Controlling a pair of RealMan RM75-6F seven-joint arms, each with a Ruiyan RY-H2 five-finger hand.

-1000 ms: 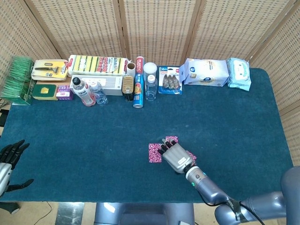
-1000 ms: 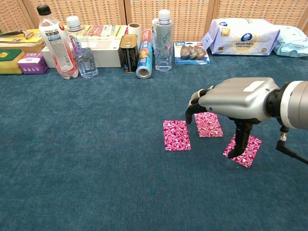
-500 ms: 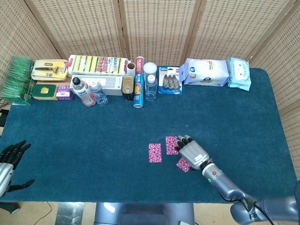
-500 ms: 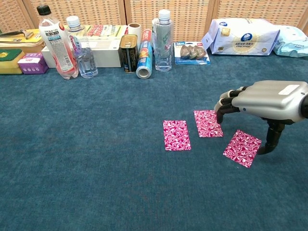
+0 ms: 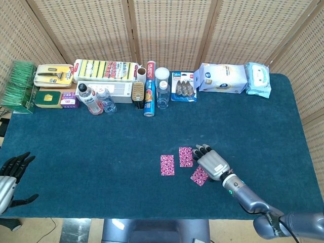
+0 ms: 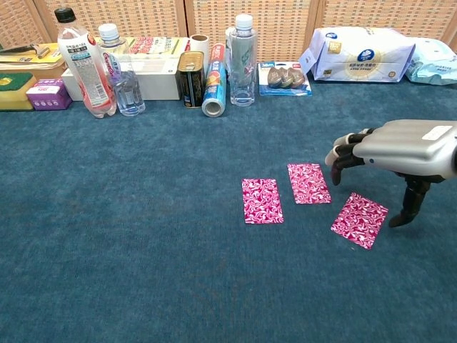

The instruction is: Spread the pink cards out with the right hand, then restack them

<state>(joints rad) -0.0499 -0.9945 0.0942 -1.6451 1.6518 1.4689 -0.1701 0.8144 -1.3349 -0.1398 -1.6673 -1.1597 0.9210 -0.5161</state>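
Three pink patterned cards lie spread apart on the blue cloth: a left card [image 6: 261,201] [image 5: 167,165], a middle card [image 6: 308,183] [image 5: 186,157] and a tilted right card [image 6: 359,219] [image 5: 200,175]. My right hand [image 6: 402,151] [image 5: 212,162] hovers just right of the middle card and above the right card. Its fingers are curled downward and apart, its thumb points down beside the right card, and it holds nothing. My left hand [image 5: 11,174] hovers at the table's front left edge, fingers spread, empty.
Along the back of the table stand bottles [image 6: 81,64], a can [image 6: 191,80], a foil roll [image 6: 214,89], a tall jar [image 6: 242,61], boxes [image 5: 105,70] and wipe packs [image 6: 359,53].
My right hand has moved rightward off the cards, from over the middle and right cards to their right side. All three cards now lie uncovered.
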